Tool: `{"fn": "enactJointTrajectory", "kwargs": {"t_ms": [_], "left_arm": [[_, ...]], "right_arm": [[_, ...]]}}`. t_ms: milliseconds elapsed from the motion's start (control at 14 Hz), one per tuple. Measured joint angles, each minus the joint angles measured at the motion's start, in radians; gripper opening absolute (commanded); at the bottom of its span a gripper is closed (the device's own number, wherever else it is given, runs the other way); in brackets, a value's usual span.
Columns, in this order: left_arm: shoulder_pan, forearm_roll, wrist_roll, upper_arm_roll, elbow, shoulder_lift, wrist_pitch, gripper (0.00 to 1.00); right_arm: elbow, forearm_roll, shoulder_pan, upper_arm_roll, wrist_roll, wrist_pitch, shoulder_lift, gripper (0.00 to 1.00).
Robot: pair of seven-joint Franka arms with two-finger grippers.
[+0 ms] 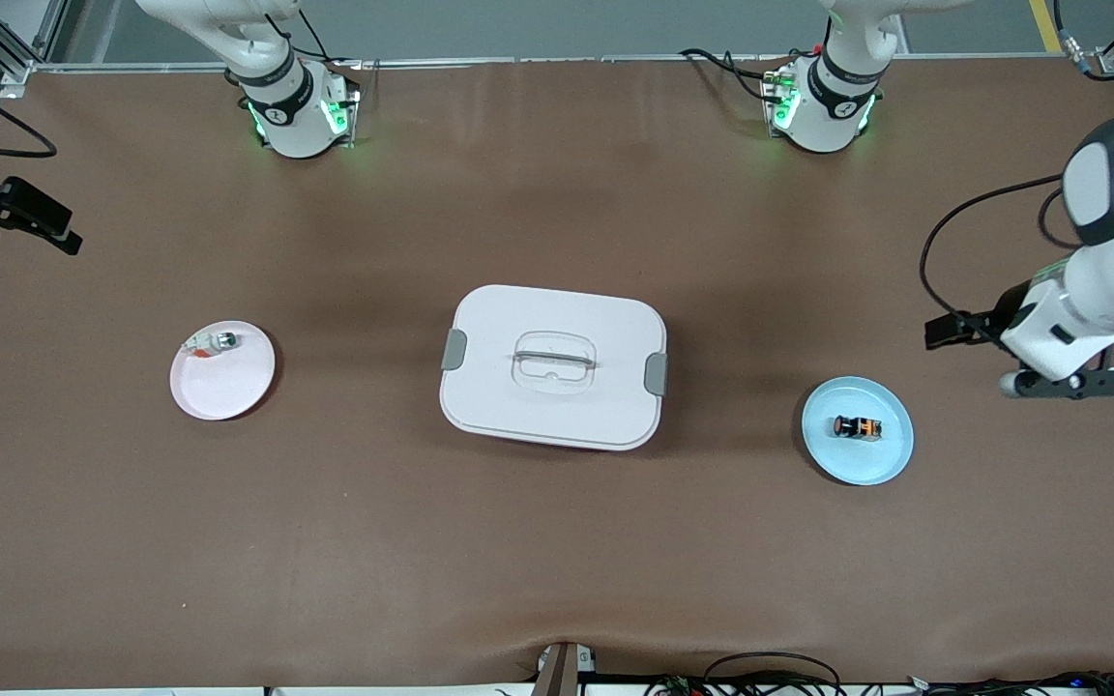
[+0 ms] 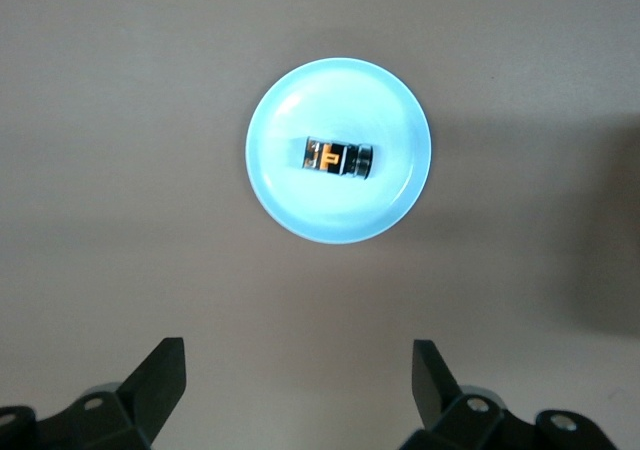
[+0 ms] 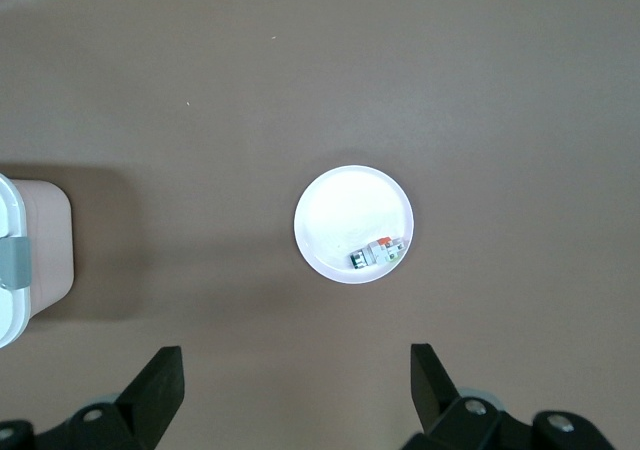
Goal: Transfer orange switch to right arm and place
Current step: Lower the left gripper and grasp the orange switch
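Note:
The orange switch lies on its side on a small light-blue plate toward the left arm's end of the table. It also shows in the left wrist view, in the middle of that plate. My left gripper hangs high over bare table beside the blue plate, open and empty; its fingers are spread wide. My right gripper is open and empty, high above the table near a white plate. In the front view only a black part of its hand shows.
A white lidded box with grey clasps and a clear handle stands mid-table; its corner shows in the right wrist view. The white plate, toward the right arm's end, holds a small silver-and-white part with a red bit.

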Motion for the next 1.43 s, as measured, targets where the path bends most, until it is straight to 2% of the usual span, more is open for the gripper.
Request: {"fn": "enactJointTrajectory", "kwargs": {"t_ms": [286,714,1429], "left_arm": [[-0.005,0.000,0.011,-0.021,-0.063,0.067,0.154,1.00],[-0.005,0.000,0.096,-0.024,-0.078,0.211,0.365,1.00],[0.003,0.000,0.186,-0.024,-0.079,0.362,0.517,0.94]], "right_arm": [[-0.001,0.000,0.000,0.000,0.000,0.000,0.000,1.00],[-0.002,0.000,0.000,0.000,0.000,0.000,0.000,1.00],[-0.002,0.000,0.000,0.000,0.000,0.000,0.000,1.00]]}}
